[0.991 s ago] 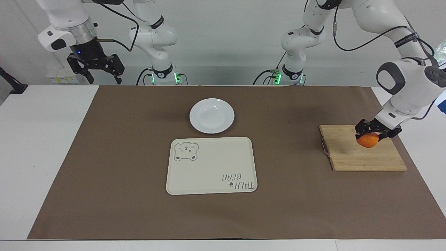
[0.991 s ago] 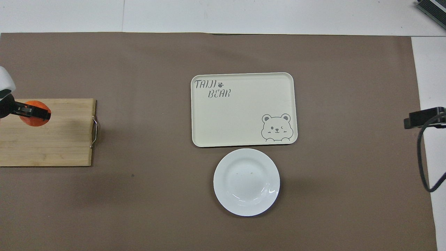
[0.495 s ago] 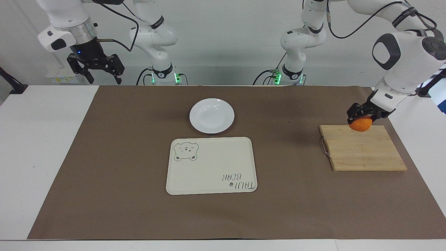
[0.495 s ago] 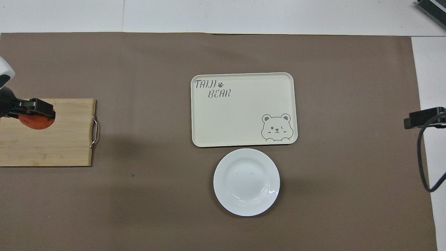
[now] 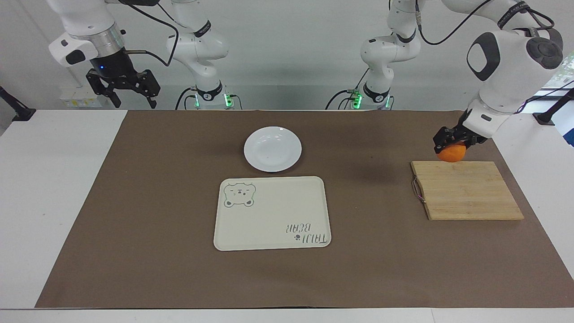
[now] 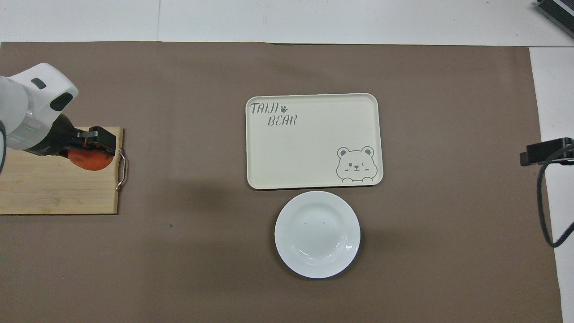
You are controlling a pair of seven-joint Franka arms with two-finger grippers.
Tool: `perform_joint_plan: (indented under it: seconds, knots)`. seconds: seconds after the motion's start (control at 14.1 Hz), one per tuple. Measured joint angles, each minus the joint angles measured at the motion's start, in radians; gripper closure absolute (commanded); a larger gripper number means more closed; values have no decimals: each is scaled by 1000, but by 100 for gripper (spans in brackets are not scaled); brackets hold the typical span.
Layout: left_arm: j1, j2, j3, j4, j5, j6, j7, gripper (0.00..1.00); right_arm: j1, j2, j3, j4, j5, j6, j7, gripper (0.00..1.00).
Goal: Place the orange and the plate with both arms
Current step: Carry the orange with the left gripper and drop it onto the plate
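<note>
The small orange (image 5: 451, 154) (image 6: 89, 160) is off the table, with my left gripper (image 5: 450, 145) (image 6: 92, 150) shut on it. It hangs over the wooden cutting board (image 5: 466, 197) (image 6: 58, 193), by the board's handle end. The round white plate (image 5: 272, 149) (image 6: 317, 234) lies empty mid-table, just nearer to the robots than the cream bear tray (image 5: 272, 213) (image 6: 314, 141). My right gripper (image 5: 130, 96) waits open and empty, high over the right arm's end of the table.
The cutting board with its metal handle (image 5: 418, 190) lies at the left arm's end of the brown mat (image 5: 179, 269). The green-lit bases of my two arms stand at the robots' edge of the table.
My left gripper has lifted the orange off the cutting board and carried it toward the board's handle end. The right arm, plate and tray have not moved.
</note>
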Motion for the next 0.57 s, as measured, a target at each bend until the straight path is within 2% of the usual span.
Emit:
perform_joint_plan:
  seconds: [0.57]
  knots:
    - [-278, 1, -9, -71, -23, 77, -201, 100, 0, 0, 0, 0, 0, 0, 0, 0]
